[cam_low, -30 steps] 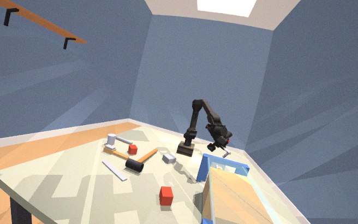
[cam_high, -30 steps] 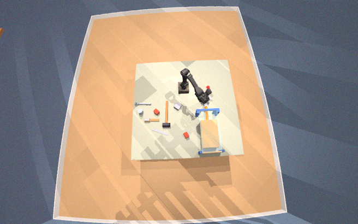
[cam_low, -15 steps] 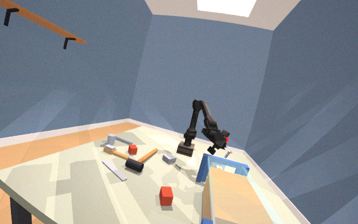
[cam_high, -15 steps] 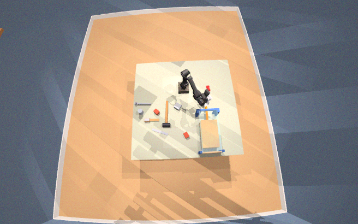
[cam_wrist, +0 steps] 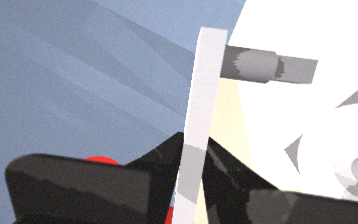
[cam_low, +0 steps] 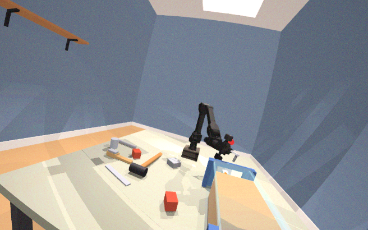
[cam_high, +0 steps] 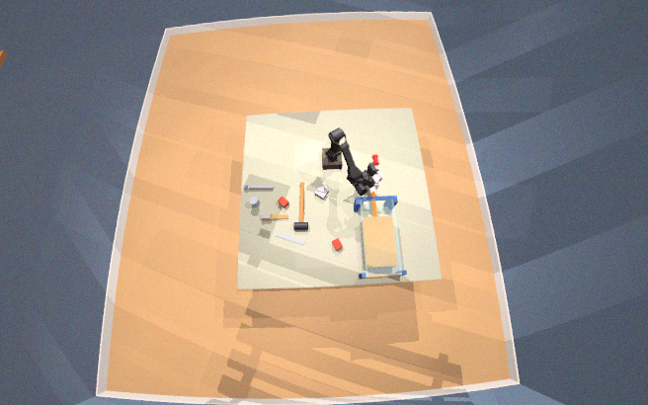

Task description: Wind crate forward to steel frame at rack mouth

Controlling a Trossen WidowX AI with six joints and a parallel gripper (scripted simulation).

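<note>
Across the middle of the wood-coloured floor, seen from above with twelve at the top, stands a pale, squarish tabletop. Towards four o'clock from its centre lies a low clear-panelled guard cubby with blue end frames. Inside it the tan box-shaped crate looks flat, its front apart from the twelve-o'clock frame. An orange strap runs from the crate through that frame. The black jointed arm stands near twelve and reaches towards two, its black end effector clenched on a pale, flat-barred crank handle with a red knob. Its grey key end shows free in the wrist view, pointing to three o'clock, out of the winch hole. An orange-handled, black-headed mallet lies between eight and nine; beyond it are a small wooden-handled hammer and, at eight, a flat white strip. Farther out, about nine, rest a slim grey tool and an upright grey cylinder. Nearer ten sits a grey block. Small red blocks lie at nine and six.
</note>
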